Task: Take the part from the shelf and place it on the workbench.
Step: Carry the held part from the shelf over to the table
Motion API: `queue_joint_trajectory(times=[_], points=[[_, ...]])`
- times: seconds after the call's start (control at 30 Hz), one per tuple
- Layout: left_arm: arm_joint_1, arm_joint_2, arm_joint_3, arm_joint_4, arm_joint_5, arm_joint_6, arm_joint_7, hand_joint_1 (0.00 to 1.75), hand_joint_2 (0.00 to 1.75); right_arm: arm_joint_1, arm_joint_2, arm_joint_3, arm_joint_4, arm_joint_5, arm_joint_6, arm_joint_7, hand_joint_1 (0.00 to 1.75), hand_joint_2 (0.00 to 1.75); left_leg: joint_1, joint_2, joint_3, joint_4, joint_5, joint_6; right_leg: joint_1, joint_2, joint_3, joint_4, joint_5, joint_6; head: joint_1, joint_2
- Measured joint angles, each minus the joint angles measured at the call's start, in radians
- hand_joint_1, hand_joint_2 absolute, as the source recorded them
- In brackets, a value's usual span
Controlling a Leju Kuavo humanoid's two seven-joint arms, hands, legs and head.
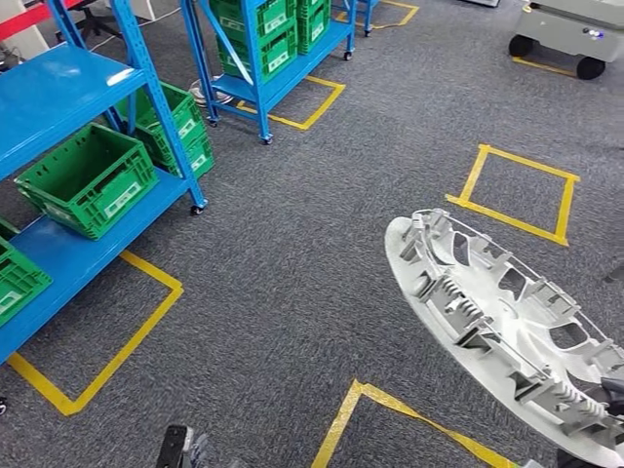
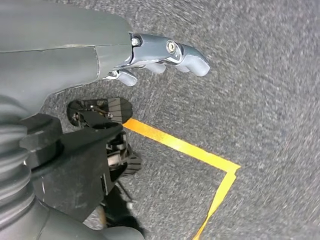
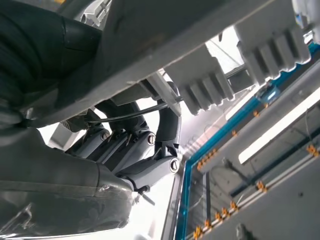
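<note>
Grey carpet [image 1: 309, 253] marked with yellow tape squares [image 1: 515, 190] covers the floor, with blue shelves [image 1: 66, 97] holding green crates [image 1: 92, 180] standing along its far-left side. Over the carpet's near-right corner the part [image 1: 500, 327], a large pale grey disc with ribbed clips and cut-outs on its upturned face, is carried tilted and well apart from the shelves. In the right wrist view the right hand [image 3: 132, 155] has its fingers [image 3: 151, 167] curled up around the part's rim, grasping it from beneath. In the left wrist view the left hand [image 2: 124, 55] hangs above the carpet, its fingers [image 2: 177, 55] extended and released, holding nothing.
</note>
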Motion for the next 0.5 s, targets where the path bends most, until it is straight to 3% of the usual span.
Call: queue_joint_trajectory(times=[0.07, 0.13, 0.2, 0.27, 0.33, 0.37, 0.4, 0.43, 0.5], points=[[-0.002, 0.003, -0.003, 0.0, -0.002, 0.0, 0.001, 0.0, 1.75, -0.007, 0.001, -0.009, -0.011, 0.009, 0.0, 0.0, 1.75, 1.75, -0.006, 0.014, -0.002, 0.006, -0.001, -0.012, 0.002, -0.015, 0.027, -0.046, -0.001, -0.015, -0.003, 0.0], [-0.003, 0.005, -0.005, 0.0, -0.003, 0.0, 0.002, 0.0, 1.75, -0.009, 0.002, -0.018, -0.022, 0.018, 0.0, 0.0, 1.75, 1.75, -0.005, 0.024, -0.005, 0.009, -0.002, -0.023, 0.004, 0.004, 0.018, -0.041, 0.005, -0.035, -0.007, 0.0], [-0.003, 0.005, -0.007, 0.0, -0.005, 0.0, 0.002, 0.0, 1.75, -0.009, 0.004, -0.024, -0.034, 0.023, 0.0, 0.0, 1.75, 1.75, 0.0, -0.004, -0.021, 0.042, -0.031, -0.033, 0.004, 0.023, 0.008, -0.041, 0.012, -0.051, -0.008, 0.0], [-0.002, 0.005, -0.011, 0.0, -0.008, 0.0, 0.004, 0.0, 1.75, -0.012, 0.005, -0.029, -0.047, 0.027, 0.0, 0.0, 1.75, 1.75, 0.002, -0.053, -0.076, 0.158, -0.101, -0.036, 0.006, 0.042, -0.002, -0.041, 0.019, -0.063, -0.01, 0.0], [0.001, 0.005, -0.013, 0.0, -0.009, 0.0, 0.007, 0.0, 1.75, -0.013, 0.005, -0.034, -0.058, 0.034, 0.0, 0.0, 1.75, 1.75, 0.001, -0.073, -0.144, 0.293, -0.152, -0.032, 0.011, 0.066, -0.012, -0.041, 0.025, -0.069, -0.012, 0.0], [0.002, 0.005, -0.013, 0.0, -0.01, 0.0, 0.009, 0.0, 1.75, -0.013, 0.005, -0.035, -0.063, 0.037, 0.0, 0.0, 1.75, 1.75, 0.0, -0.076, -0.16, 0.323, -0.152, -0.029, 0.014, 0.079, -0.015, -0.041, 0.027, -0.07, -0.012, 0.0], [0.002, 0.005, -0.013, 0.0, -0.01, 0.001, 0.01, 0.0, 1.75, -0.012, 0.005, -0.036, -0.068, 0.04, 0.0, 0.0, 1.75, 1.75, -0.001, -0.079, -0.158, 0.31, -0.129, -0.025, 0.016, 0.092, -0.016, -0.041, 0.03, -0.07, -0.012, 0.0], [0.002, 0.005, -0.013, 0.0, -0.01, 0.001, 0.011, 0.0, 1.75, -0.012, 0.005, -0.037, -0.074, 0.042, 0.0, 0.0, 1.75, 1.75, -0.001, -0.085, -0.136, 0.26, -0.091, -0.019, 0.017, 0.105, -0.017, -0.041, 0.032, -0.069, -0.011, 0.0], [0.0, 0.005, -0.014, 0.0, -0.011, 0.002, 0.012, 0.0, 1.75, -0.013, 0.005, -0.04, -0.087, 0.043, 0.0, 0.0, 1.75, 1.75, 0.0, -0.127, -0.073, 0.118, -0.02, -0.007, 0.02, 0.128, -0.021, -0.038, 0.037, -0.064, -0.011, 0.0]])
